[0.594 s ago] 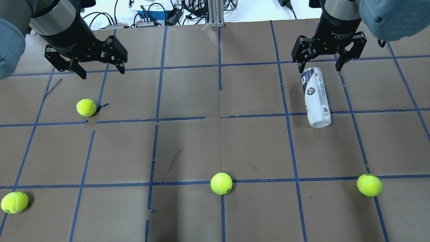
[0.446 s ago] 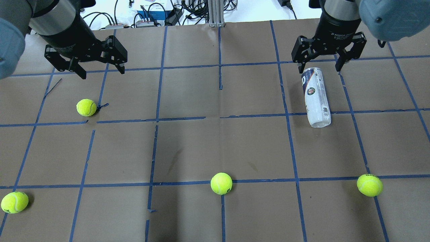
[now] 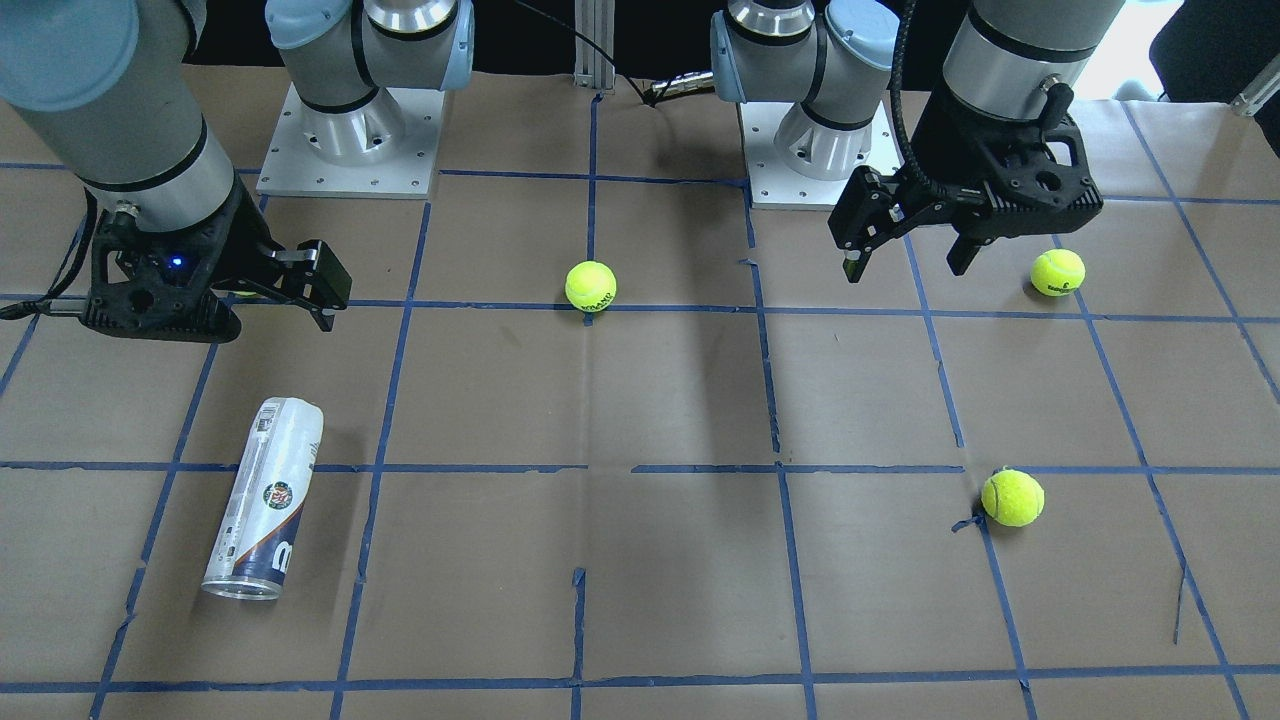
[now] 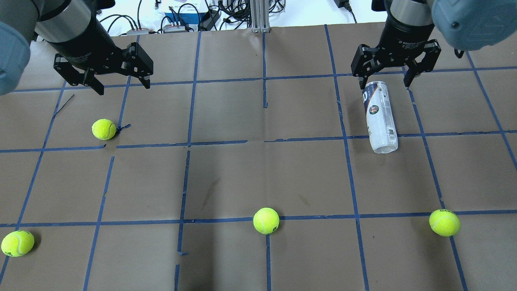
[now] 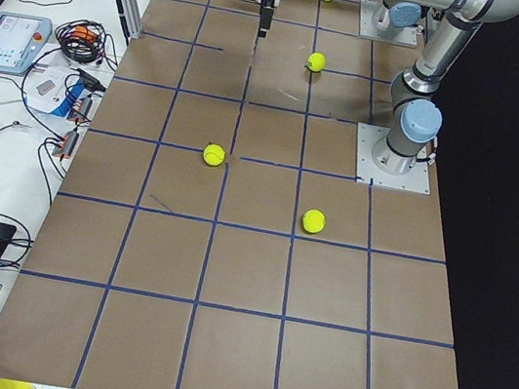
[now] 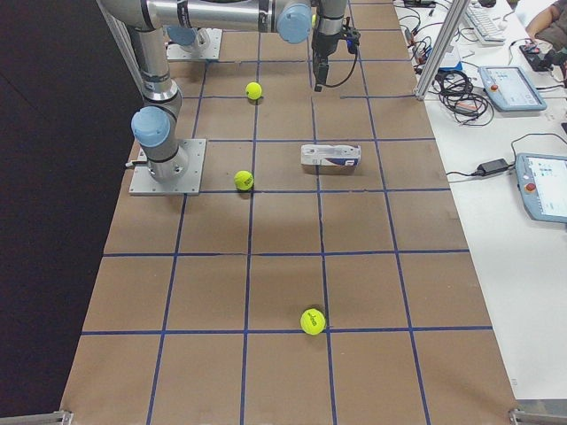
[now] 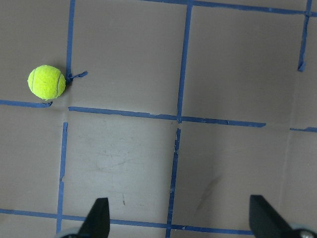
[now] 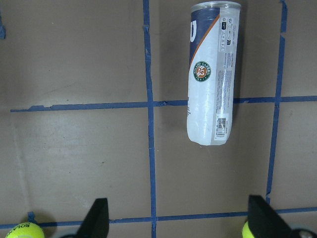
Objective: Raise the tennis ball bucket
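The tennis ball bucket (image 4: 379,117) is a clear can with a white and navy label. It lies on its side on the brown table, on my right, with its silver rim pointing away from me. It also shows in the front view (image 3: 265,497), the right side view (image 6: 330,157) and the right wrist view (image 8: 212,74). My right gripper (image 4: 383,85) is open and empty. It hovers well above the can without touching it, and its open fingers (image 8: 96,218) frame the bottom of the wrist view. My left gripper (image 4: 123,89) is open and empty, high over the table's left side.
Several yellow-green tennis balls lie loose on the table: one under my left arm (image 4: 104,129), one at front centre (image 4: 266,220), one at front right (image 4: 444,222). Cables and boxes (image 4: 190,16) sit past the far edge. Blue tape lines grid the paper.
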`<control>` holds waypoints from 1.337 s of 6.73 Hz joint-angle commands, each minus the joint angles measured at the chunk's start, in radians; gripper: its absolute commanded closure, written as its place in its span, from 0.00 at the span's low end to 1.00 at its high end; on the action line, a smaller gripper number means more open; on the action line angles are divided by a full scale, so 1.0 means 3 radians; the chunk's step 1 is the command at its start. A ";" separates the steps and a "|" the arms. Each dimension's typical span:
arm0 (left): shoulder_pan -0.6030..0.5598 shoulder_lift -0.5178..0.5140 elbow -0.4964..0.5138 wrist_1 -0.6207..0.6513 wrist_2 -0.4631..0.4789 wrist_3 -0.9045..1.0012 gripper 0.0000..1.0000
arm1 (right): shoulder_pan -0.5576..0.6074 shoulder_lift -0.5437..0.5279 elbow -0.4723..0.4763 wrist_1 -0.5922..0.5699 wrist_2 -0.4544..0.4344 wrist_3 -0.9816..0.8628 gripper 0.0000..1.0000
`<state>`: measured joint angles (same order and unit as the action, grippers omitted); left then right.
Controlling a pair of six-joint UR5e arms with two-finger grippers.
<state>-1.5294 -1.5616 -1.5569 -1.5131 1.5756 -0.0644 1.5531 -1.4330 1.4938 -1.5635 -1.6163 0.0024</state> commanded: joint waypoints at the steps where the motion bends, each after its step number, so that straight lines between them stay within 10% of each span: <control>1: 0.0000 0.0000 -0.0005 0.0002 -0.0001 0.0000 0.00 | 0.0003 0.0006 -0.0004 -0.0120 -0.0007 -0.0003 0.00; 9: -0.0005 0.0015 -0.0026 -0.0003 -0.0006 0.0000 0.00 | -0.0442 0.0894 0.0216 -0.1031 -0.0022 -0.0616 0.00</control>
<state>-1.5309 -1.5590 -1.5633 -1.5141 1.5754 -0.0644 1.4365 -1.2124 1.5566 -1.8497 -1.6284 -0.1659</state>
